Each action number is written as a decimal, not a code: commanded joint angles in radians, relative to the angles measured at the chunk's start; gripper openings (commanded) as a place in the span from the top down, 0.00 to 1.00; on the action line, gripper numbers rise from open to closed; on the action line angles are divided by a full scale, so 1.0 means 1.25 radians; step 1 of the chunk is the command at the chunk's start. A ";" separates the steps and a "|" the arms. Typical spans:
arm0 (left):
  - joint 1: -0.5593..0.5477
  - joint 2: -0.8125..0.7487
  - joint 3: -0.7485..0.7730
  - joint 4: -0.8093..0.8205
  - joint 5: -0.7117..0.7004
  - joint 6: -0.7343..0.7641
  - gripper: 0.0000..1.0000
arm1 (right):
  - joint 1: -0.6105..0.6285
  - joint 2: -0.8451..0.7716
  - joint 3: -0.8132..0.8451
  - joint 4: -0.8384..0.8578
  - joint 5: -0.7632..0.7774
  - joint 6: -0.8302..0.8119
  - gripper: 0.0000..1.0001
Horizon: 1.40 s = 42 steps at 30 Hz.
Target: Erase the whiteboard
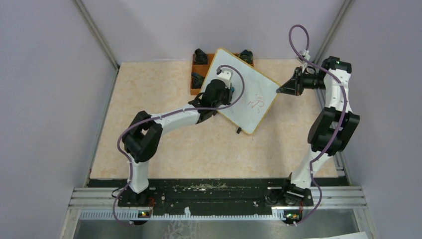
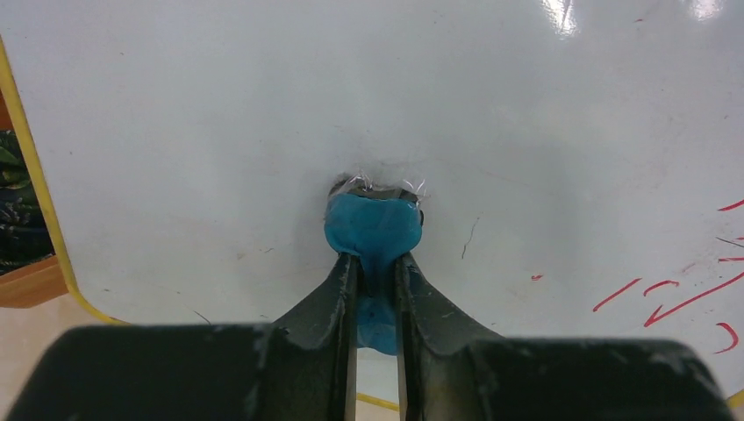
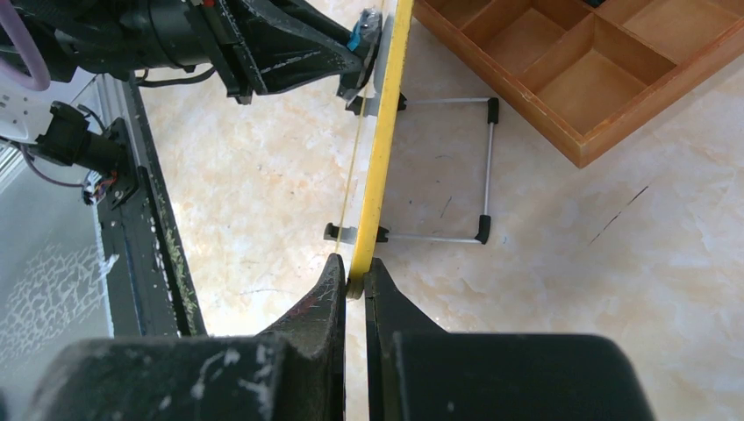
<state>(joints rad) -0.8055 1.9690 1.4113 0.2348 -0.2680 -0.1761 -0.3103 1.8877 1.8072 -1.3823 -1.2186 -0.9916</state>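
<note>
Whiteboard (image 1: 249,82) stands propped near tabletop's (image 1: 174,154) far edge. R gripper (image 3: 355,276) clamped on its yellow frame; L gripper (image 2: 377,260) pinches blue wiper (image 2: 373,224) against board. Red marks (image 2: 676,298) unwiped. Hard push could tip board if R grip slips.

The top view looks steeply down from above and behind the arm bases, far enough back to take in the whole table (image 1: 164,149), both arms and the whiteboard (image 1: 249,89). The left wrist camera sits just behind the left claw (image 2: 375,263) and faces forward along its fingers. The board's white face fills the frame close ahead, with the blue pad (image 2: 373,224) at the tips. The right wrist camera looks along the right claw (image 3: 354,276), edge-on down the board's yellow frame. Ahead-left of this claw is the left claw; ahead-right is the tray (image 3: 500,83). All three views share the board.
</note>
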 commanded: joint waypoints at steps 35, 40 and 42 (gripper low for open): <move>-0.209 0.141 0.229 -0.103 -0.013 0.036 1.00 | 0.038 -0.013 -0.013 -0.057 0.077 -0.050 1.00; -0.143 0.084 0.144 -0.093 -0.029 0.021 1.00 | 0.037 -0.013 -0.014 -0.055 0.078 -0.050 1.00; -0.110 0.063 0.112 -0.091 -0.033 0.013 1.00 | 0.037 -0.012 -0.014 -0.054 0.077 -0.049 1.00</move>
<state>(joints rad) -1.0225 2.0789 1.6390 0.1764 -0.3069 -0.1379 -0.3161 1.8858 1.8065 -1.3800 -1.1984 -0.9924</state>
